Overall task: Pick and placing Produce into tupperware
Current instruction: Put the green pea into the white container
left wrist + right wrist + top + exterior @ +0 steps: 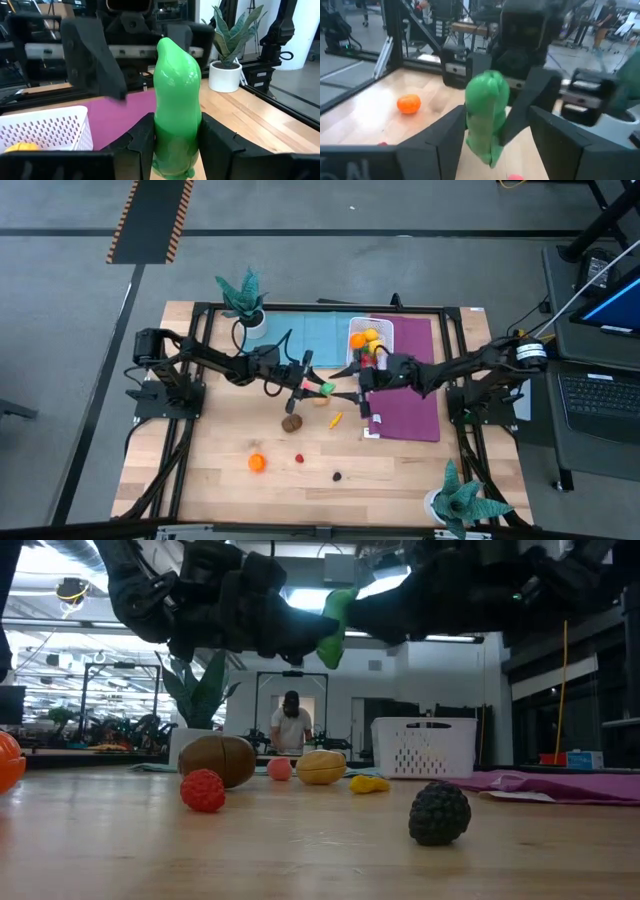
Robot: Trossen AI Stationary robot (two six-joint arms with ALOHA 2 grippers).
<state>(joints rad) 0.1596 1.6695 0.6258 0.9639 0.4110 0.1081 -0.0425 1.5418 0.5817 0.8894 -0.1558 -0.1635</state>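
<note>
A green toy vegetable (176, 95) hangs in mid-air over the table's middle, with my left gripper (318, 387) shut on it. My right gripper (348, 392) faces it from the table's right, open. Its fingers (445, 142) stand on either side of the green piece (487, 115) and of one left finger. The white tupperware (385, 330) stands on the mats at the back and holds orange and yellow pieces. More produce lies on the wood: a brown piece (291, 421), a yellow one (336, 419), an orange one (257, 463), a red one (299, 458) and a dark one (338, 476). My left gripper pinches the green piece's thick end (175, 147) between its two fingers, coming level from the table's left. The narrower end sticks up above the fingertips. The piece is clear of the table. My right gripper has one finger close beside the green piece; whether it touches cannot be told.
Teal potted plants stand at the back left (243, 298) and the front right (462, 498). A blue mat (310, 335) and a purple mat (410, 405) lie at the back and right. A person (291, 720) stands far off in the room.
</note>
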